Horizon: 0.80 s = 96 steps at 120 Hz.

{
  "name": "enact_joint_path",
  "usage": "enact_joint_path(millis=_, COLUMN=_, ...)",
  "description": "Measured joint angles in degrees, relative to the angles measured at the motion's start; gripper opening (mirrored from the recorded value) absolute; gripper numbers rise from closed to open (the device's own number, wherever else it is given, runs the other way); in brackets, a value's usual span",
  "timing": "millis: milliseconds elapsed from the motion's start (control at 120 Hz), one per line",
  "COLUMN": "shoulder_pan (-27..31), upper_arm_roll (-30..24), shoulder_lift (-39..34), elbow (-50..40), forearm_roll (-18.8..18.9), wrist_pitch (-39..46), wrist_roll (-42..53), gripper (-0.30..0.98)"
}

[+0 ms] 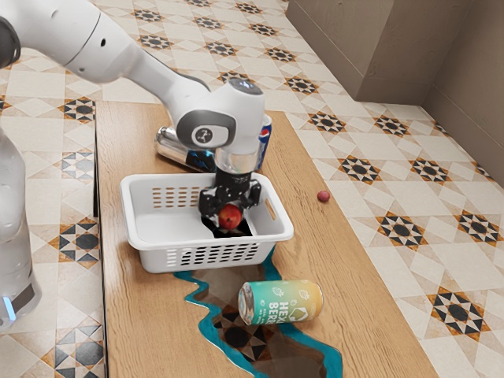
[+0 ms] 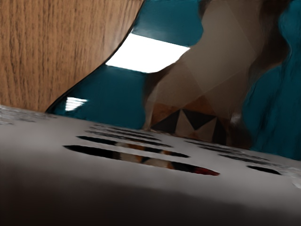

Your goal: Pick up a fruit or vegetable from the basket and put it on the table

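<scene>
Inside the basket, near its end at the exterior view's right, a red, round fruit shows directly at the fingers, with the hand pointing down over it. How wide the fingers stand, and whether they have the fruit pinched between them, I cannot tell.

The basket is white plastic with slotted walls, and it sits upright on the wooden desk. Just off its end at the exterior view's right — out on the bare wood — lies a small reddish ball-shaped thing. On the basket's far side in the exterior view, a silver can lies on its side, and a blue can stands near it, partly hidden by the arm. On the near side, a teal-and-yellow can lies on its side, apart from the basket. A teal-edged, see-through band runs along the desk from the basket's near side, with patterned floor tiles visible through it.

In the wrist view, the basket's slotted wall is close to the camera, with the wood and teal of the desk past it — and a touch of red in one slot.
</scene>
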Motion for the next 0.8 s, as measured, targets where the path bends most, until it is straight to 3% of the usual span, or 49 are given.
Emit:
enact_joint_path(millis=383, shoulder_pan=-0.1, upper_arm_roll=-0.3, shoulder_lift=-9.5, elbow=1.7, forearm_roll=-0.2, wrist_pitch=-5.0, wrist_roll=1.4, gripper=0.32)
enact_joint_path(millis=575, shoulder_pan=-0.2, upper_arm_roll=-5.1, shoulder_lift=-11.7, elbow=8.3, forearm_roll=-0.2, wrist_pitch=-10.5, wrist_roll=2.0, gripper=0.32)
enact_joint_path(millis=667, shoulder_pan=-0.3, upper_arm_roll=-9.0, shoulder_lift=-10.6, elbow=13.4, forearm_roll=-0.1, wrist_pitch=-13.1, wrist_roll=2.2, gripper=0.33)
enact_joint_path(millis=800, shoulder_pan=-0.5, upper_arm_roll=-12.5, shoulder_lift=-1.3, elbow=26.1, forearm_roll=0.5, wrist_pitch=-17.0, wrist_roll=2.4, gripper=0.32)
